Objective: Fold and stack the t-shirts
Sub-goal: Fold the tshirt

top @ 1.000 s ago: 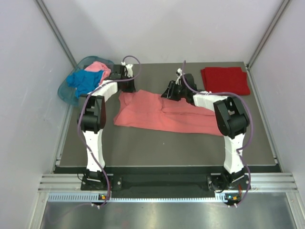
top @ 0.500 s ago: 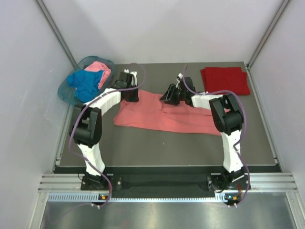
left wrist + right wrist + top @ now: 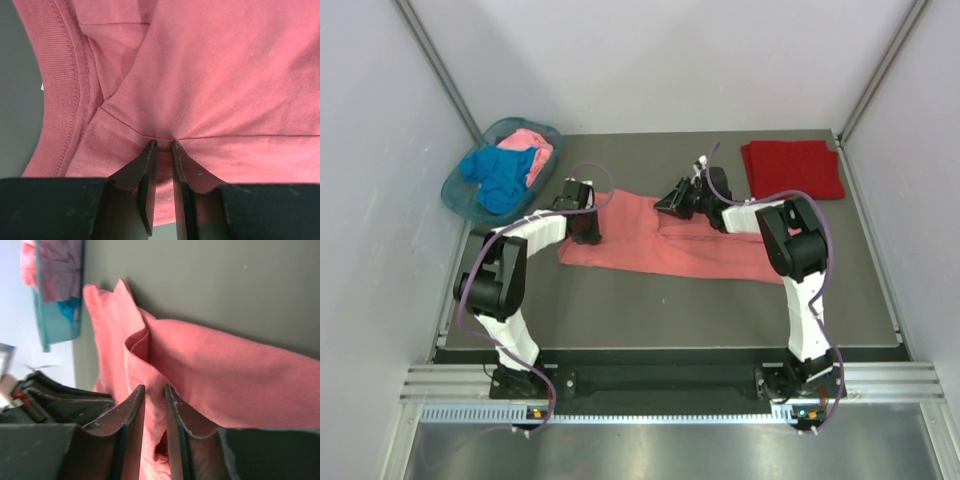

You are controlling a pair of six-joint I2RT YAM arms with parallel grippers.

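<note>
1. Lying across the table point(image 3: 620, 310), the salmon-coral t-shirt point(image 3: 640, 250) stretched beneath both arms.
2. The left gripper point(image 3: 163, 145), jaws narrow, rested on it beside the collar.
3. The right gripper point(image 3: 155, 388), jaws narrow, clamped a fold at its far edge.

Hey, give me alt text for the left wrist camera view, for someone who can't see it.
The left pincer, nearly closed, rests on a salmon-coral t-shirt that fills the view. Its ribbed collar curves down the left, beside grey table.
</note>
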